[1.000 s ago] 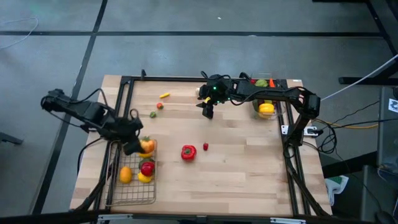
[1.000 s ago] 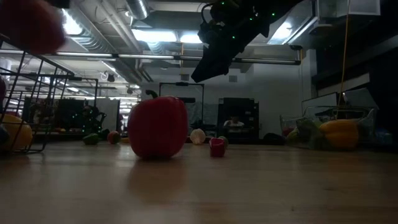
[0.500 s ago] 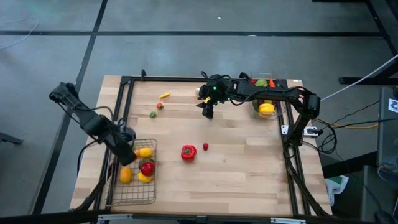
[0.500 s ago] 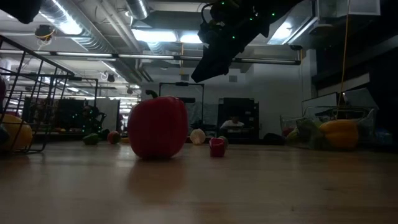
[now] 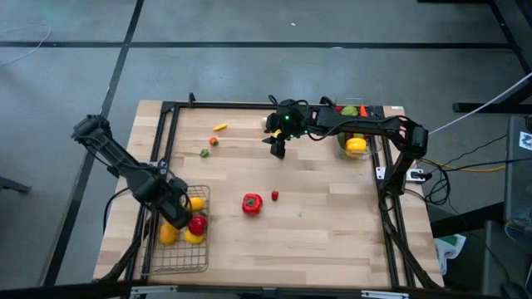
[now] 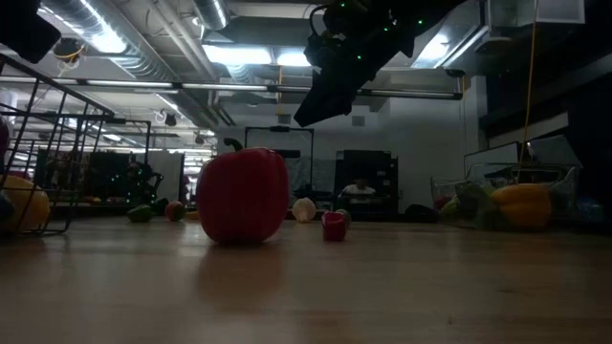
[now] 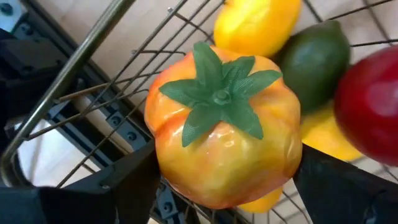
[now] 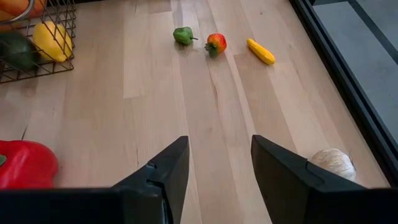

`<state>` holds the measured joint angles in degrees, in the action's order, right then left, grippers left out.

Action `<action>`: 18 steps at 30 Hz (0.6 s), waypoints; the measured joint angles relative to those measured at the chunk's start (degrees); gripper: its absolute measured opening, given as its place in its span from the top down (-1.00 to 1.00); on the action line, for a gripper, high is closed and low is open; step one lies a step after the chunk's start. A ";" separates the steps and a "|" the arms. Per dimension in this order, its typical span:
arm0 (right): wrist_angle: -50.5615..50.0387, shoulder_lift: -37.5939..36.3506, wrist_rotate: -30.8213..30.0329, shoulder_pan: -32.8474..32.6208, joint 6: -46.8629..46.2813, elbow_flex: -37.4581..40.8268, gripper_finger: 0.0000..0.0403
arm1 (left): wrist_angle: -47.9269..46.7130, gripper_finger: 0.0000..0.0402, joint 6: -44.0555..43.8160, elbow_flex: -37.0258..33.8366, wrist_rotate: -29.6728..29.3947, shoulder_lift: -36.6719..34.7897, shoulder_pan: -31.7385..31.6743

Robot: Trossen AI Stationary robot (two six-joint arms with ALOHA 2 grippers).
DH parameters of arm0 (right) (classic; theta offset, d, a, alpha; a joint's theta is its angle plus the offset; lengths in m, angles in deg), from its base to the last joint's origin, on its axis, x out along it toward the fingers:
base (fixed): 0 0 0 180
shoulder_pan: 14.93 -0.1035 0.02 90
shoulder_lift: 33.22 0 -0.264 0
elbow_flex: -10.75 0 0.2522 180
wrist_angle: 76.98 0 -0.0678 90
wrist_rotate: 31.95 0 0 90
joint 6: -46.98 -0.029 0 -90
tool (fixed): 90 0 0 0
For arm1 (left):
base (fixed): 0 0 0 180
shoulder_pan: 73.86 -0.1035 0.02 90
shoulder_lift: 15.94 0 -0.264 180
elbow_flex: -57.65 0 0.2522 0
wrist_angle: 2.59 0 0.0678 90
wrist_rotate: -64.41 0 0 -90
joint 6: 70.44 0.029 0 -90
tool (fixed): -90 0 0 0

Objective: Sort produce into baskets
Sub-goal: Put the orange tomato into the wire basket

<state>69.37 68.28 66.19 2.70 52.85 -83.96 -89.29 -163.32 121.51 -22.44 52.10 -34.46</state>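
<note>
1. The left claw (image 7: 227,186) has dropped lower into the rectangular wire-mesh basket (image 5: 178,264) than it was a moment ago, when it was higher over the basket's far rim.
2. It is clenched on a plump orange-yellow toy tomato with a green leafy top. The jaws press its two sides.
3. Directly beneath and beyond this claw, inside the basket, lie a yellow piece, a dark green one and a red one (all touching the tomato or nearly so).
4. Judged from this, the drop-off is close and only the release is left.
5. The right claw (image 5: 277,149) hovers released and empty over the pale wooden counter (image 5: 316,237). A large red toy pepper (image 5: 252,203) lies loose ahead of it, unsorted.
</note>
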 joint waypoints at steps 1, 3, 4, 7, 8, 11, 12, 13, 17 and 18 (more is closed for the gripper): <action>0.01 0.00 0.00 0.00 0.00 0.00 0.15 | -0.11 -0.60 0.11 0.00 -0.06 0.49 0.00; 0.01 0.00 0.00 0.00 0.00 0.00 0.15 | 0.10 -0.60 0.17 0.00 -0.23 1.30 0.00; 0.01 0.00 0.00 0.00 0.00 0.00 0.15 | 0.19 -0.60 0.28 0.00 -0.25 1.70 0.00; 0.01 0.00 0.00 0.00 0.00 0.00 0.15 | 0.37 -0.60 0.52 0.00 -0.28 1.97 0.00; 0.01 0.00 0.00 0.00 0.00 0.00 0.15 | 0.46 -0.60 0.78 -0.01 -0.28 1.96 0.00; 0.01 0.00 0.00 0.00 0.00 0.00 0.15 | 1.65 -0.61 1.79 0.00 -0.77 1.91 0.00; 0.01 0.00 0.00 0.00 0.00 0.00 0.15 | 1.89 -0.62 2.25 0.00 -0.84 1.89 -0.01; 0.00 0.00 0.00 0.00 0.00 0.00 0.15 | 2.05 -0.65 2.50 0.00 -0.94 1.89 -0.03; 0.01 0.00 0.00 0.00 0.00 0.00 0.15 | 1.85 -0.82 1.70 0.00 -1.04 1.89 -0.04; 0.01 0.00 0.00 0.00 0.00 0.00 0.15 | 1.88 -0.88 1.71 0.00 -1.04 1.89 -0.04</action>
<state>69.38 68.28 66.19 2.70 52.85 -83.96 -87.41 -161.60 121.51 -23.49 53.99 -34.50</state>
